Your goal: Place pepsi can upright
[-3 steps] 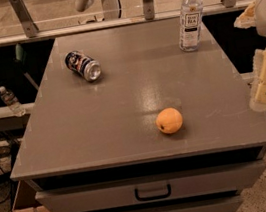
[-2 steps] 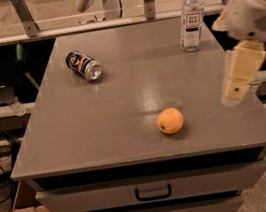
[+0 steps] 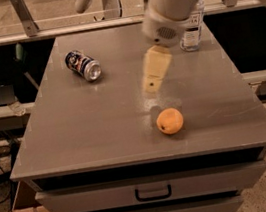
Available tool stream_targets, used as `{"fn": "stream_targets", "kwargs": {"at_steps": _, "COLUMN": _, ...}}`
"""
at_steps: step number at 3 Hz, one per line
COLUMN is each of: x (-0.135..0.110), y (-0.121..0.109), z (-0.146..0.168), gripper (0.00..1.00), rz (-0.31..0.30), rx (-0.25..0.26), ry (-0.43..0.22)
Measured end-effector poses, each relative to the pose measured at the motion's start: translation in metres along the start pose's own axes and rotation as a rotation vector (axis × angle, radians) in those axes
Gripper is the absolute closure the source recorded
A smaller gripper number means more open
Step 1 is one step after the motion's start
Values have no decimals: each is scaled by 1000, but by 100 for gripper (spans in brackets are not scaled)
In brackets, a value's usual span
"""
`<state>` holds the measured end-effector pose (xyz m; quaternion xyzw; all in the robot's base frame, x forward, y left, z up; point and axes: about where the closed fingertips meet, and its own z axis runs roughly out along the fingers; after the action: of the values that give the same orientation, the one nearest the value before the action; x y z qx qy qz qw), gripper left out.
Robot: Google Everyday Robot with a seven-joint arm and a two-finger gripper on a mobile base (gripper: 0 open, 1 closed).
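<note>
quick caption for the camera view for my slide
The gripper hangs over the table centre near the orange; pepsi can lies on its side, far left.

The pepsi can (image 3: 83, 65) is glossy metal; the desk (image 3: 86, 128), smooth and faintly reflective; the end effector (image 3: 151, 87) above mid-desk, matt beige.

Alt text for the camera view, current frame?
A pepsi can lies on its side at the back left of a grey table, while the robot's gripper hangs over the table's middle, apart from the can. An orange sits near the front; a water bottle stands back right.
</note>
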<state>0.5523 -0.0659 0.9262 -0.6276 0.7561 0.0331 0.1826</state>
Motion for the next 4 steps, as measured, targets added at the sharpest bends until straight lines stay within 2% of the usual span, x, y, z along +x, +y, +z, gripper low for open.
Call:
{"fn": "stream_targets", "kwargs": {"at_steps": 1, "x": -72, "y": -11, "z": 32, "gripper": 0, "rz": -17, "rx": -34, "ry": -59}}
{"fn": "stream_targets", "kwargs": {"at_steps": 2, "x": -72, "y": -11, "z": 32, "gripper": 0, "rz": -17, "rx": -34, "ry": -59}}
{"fn": "stream_targets", "kwargs": {"at_steps": 3, "x": -75, "y": -16, "z": 33, "gripper": 0, "rz": -4, "rx": -25, "ry": -93}}
{"fn": "stream_targets", "kwargs": {"at_steps": 4, "x": -103, "y": -38, "z": 45, "gripper": 0, "rz": 44, "rx": 15, "ry": -144}}
